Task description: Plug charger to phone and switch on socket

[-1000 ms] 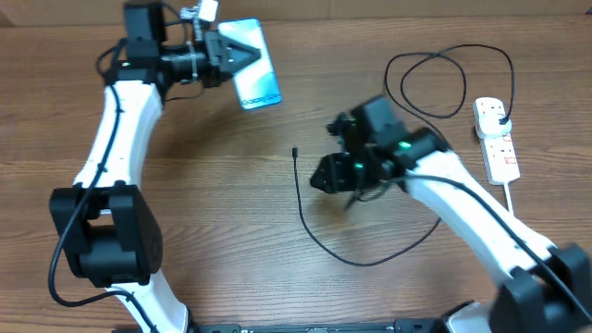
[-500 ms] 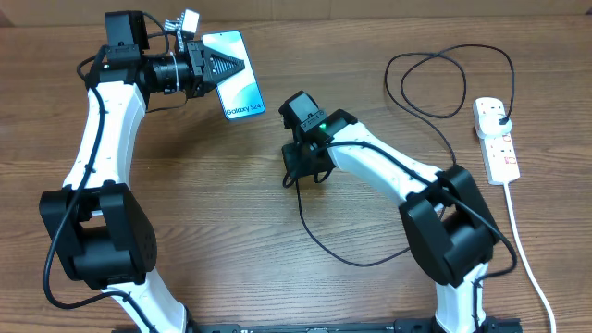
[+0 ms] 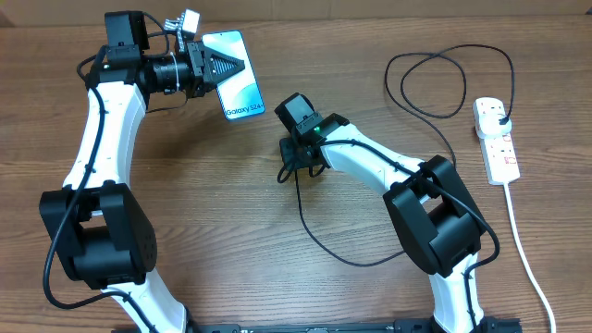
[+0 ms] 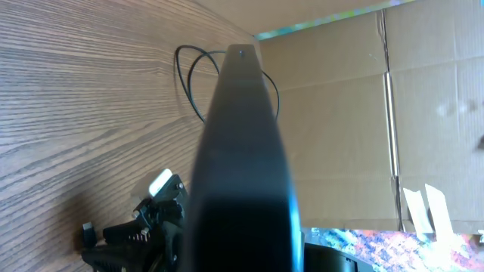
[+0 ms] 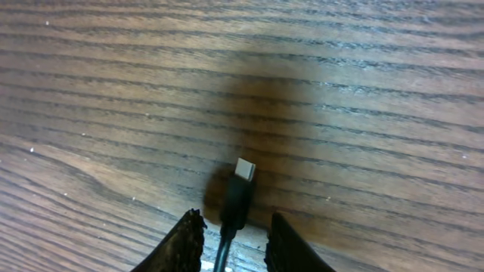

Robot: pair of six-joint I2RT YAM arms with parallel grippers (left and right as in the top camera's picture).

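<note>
Two claws are over the wooden table (image 3: 185,213). The left claw (image 3: 222,67) is clamped on the phone (image 3: 242,92) at the far left, with the screen facing up. The right claw (image 5: 233,230) is spread over the charger (image 5: 236,198), one finger on either side of the cable just behind the connector tip, not touching it. The black cable loops away to the socket (image 3: 499,153) at the table's right edge, where its plug sits.

The phone (image 3: 233,79) carries the dark lettering "Galaxy S24" at the bottom edge of its blue screen, legible in the overhead view. Red markings on the power strip (image 3: 500,148) are too small to read.
</note>
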